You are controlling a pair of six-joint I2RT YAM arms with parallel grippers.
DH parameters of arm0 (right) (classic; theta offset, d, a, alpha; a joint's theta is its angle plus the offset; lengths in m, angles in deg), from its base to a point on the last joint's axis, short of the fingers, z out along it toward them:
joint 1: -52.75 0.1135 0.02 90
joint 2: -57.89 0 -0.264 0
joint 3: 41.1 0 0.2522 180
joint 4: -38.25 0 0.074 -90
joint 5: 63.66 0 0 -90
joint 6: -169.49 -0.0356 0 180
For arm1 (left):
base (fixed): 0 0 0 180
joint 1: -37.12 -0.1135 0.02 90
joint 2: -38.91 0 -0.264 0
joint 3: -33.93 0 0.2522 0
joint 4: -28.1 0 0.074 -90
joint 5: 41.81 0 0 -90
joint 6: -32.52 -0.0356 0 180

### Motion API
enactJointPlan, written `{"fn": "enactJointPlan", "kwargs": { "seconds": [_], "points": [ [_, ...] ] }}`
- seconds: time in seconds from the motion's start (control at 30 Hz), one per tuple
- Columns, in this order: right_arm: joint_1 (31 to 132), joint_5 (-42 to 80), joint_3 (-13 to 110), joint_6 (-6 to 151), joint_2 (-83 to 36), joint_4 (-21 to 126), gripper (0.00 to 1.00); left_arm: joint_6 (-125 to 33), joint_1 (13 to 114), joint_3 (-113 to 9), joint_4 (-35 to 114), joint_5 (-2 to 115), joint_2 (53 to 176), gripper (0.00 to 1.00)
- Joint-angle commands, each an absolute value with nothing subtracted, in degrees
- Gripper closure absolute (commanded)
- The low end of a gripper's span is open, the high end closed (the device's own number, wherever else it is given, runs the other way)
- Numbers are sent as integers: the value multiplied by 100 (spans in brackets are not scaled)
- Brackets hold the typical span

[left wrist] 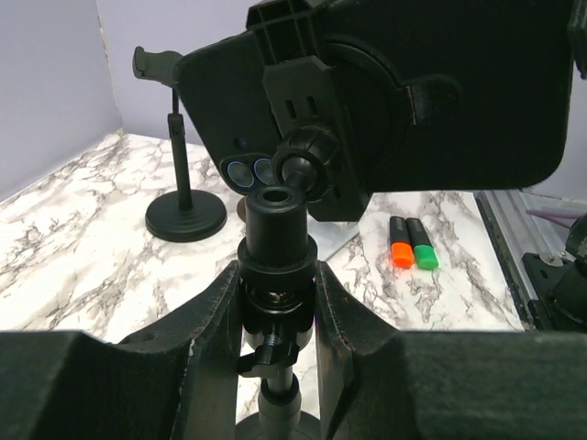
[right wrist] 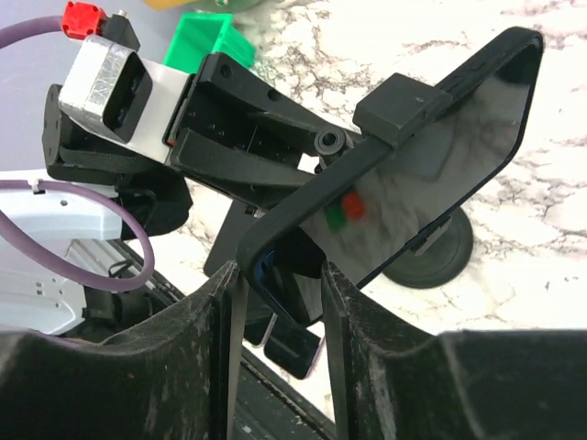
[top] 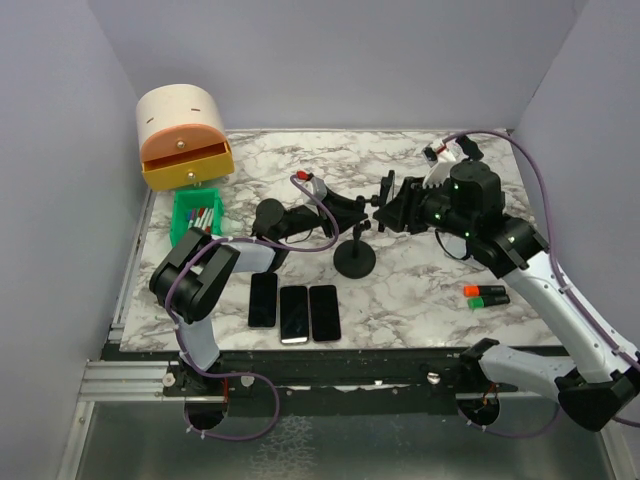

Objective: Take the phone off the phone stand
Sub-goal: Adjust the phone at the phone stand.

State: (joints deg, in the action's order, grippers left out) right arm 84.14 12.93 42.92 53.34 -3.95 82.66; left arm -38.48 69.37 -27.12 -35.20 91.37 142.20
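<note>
Your left pincer (left wrist: 278, 275) is pressed shut around the upright pole of the phone stand (top: 354, 262), its two fingers (left wrist: 215, 312) clamping the collar just under the ball joint. The stand's round black base sits on the marble table (top: 420, 300) directly below this grip. The phone (right wrist: 431, 165) is still held in the stand's clamp, just above and ahead of the left pincer, tilted, with its camera lenses facing that wrist. Your right pincer (right wrist: 280, 293) comes in from the opposite side and is closing around the phone's lower corner, one finger beside each face, while the dark screen slants up and away from it. Behind your left pincer, back along that arm, a green bin (top: 195, 215) holds a bundle of coloured markers. Farther back in the same direction stands a tan, round-topped drawer box (top: 182, 135). Its yellow drawer (top: 186, 160) is pulled out a little, and you cannot see what is inside. Below the two pincers, towards the arm bases, three dark phones (top: 293, 312) lie flat side by side on the table. Off to the right pincer's outer side, beside that arm's forearm, an orange marker (left wrist: 401, 243) and a green marker (left wrist: 422, 243) lie touching each other. From the left wrist, another black stand (left wrist: 183, 215) on a round base appears beyond the held pole, to its left and well apart from it.
</note>
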Motion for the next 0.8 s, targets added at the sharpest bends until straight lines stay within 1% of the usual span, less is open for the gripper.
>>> {"fn": "enactJointPlan", "kwargs": {
  "seconds": [0.0, 0.13, 0.27, 0.43, 0.77],
  "points": [
    [8630, 2036, 4209, 5508, -347, 8578, 63, -3854, 6999, -2617, -3496, 9068, 14053, 100],
    [8654, 2562, 3837, 5554, -171, 8585, 74, -3857, 6998, -2598, -3496, 9073, 14043, 100],
    [8658, 2999, 3483, 5608, -26, 8578, 80, -3865, 6992, -2581, -3491, 9081, 14025, 100],
    [8658, 3178, 3148, 5646, 70, 8531, 82, -3876, 6999, -2567, -3492, 9073, 14009, 100],
    [8658, 3053, 2852, 5910, 247, 8699, 83, -3902, 6996, -2554, -3496, 9099, 14023, 100]
  ]
}}
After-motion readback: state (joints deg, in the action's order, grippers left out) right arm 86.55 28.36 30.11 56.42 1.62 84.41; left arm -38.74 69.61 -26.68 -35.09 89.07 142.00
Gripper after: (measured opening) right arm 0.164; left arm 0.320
